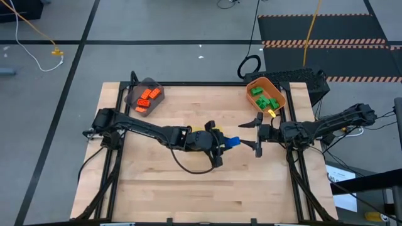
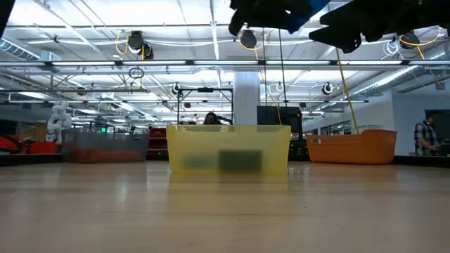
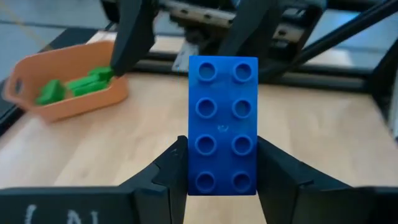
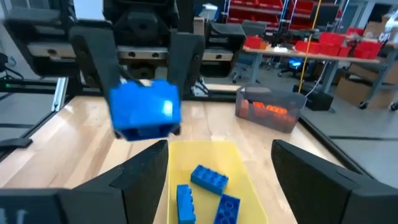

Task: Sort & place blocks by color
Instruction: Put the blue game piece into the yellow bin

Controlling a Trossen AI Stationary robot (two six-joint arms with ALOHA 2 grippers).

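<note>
Above yellow bin (image 4: 208, 163) | left claw (image 3: 222, 165) grips blue block (image 3: 222, 124) | high view hides bin

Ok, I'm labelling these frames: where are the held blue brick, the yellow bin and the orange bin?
blue brick (image 3: 222, 124), left wrist view, middle of its studded face.
yellow bin (image 2: 228, 130), low view, its front rim.
orange bin (image 1: 280, 94), high view, its right rim.
</note>
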